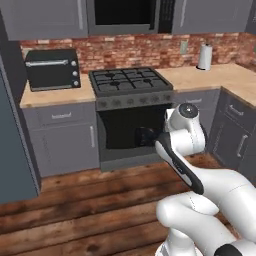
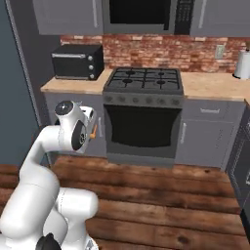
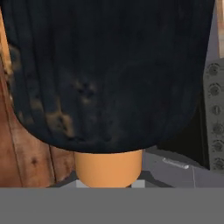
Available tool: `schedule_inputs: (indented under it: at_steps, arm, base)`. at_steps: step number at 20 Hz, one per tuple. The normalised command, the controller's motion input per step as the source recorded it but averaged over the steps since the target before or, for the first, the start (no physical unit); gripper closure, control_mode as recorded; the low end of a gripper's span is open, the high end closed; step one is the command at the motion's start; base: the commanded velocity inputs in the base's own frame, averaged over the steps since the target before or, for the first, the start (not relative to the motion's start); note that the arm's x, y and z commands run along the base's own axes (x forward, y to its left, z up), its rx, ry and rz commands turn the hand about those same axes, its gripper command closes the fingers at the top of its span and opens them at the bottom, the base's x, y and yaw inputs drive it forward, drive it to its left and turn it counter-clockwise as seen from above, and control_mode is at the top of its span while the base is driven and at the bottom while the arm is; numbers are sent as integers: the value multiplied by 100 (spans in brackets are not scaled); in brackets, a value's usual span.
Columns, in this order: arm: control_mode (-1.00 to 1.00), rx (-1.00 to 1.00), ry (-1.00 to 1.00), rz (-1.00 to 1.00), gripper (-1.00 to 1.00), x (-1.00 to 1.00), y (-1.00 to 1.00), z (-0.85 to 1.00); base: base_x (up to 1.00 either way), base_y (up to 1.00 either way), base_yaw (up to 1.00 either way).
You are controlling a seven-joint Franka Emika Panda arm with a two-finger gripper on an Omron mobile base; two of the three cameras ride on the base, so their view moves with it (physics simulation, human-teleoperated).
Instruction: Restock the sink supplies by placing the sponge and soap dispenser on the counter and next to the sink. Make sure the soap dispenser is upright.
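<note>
The stove (image 1: 131, 80) stood against the brick wall and served as the room's centre: the counter (image 2: 210, 85) ran off from both sides of it, with a black toaster oven (image 1: 52, 69) on the stretch to one side and a paper towel roll (image 1: 204, 56) on the other. No sink lay anywhere near the stove from where I stood.

In front of the oven door the white arm was folded close, out over the wooden floor (image 2: 156, 195). The gripper (image 2: 90, 131) was clamped on the soap dispenser (image 3: 105, 74), whose black rounded body loomed right before the hand camera with its orange-brown part (image 3: 108, 168) toward the fingers. From the right base view only a sliver of orange poked out beside the hand.

The step in hand looked to be carrying the bottle toward the sink, wherever that lay beyond the stove. To do it well, I would have kept the grip firm, the arm tucked while the base drove, and turned the wrist before lowering so the bottle landed upright on the counter, not tipped. I could not make out the sponge.
</note>
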Motion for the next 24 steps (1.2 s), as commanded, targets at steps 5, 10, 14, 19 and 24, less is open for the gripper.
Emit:
schedule_inputs:
  at_steps: [5,10,14,19,24]
  arm:
    - [100,0,0,0,100,0,0,0]
    - [100,0,0,0,100,0,0,0]
    - [100,0,0,0,100,0,0,0]
    - [100,0,0,0,100,0,0,0]
    - [100,0,0,0,100,0,0,0]
  base:
    - [41,0,-55]
    - [41,0,-54]
    - [37,0,-53]
    - [35,0,-50]
    - [33,0,-47]
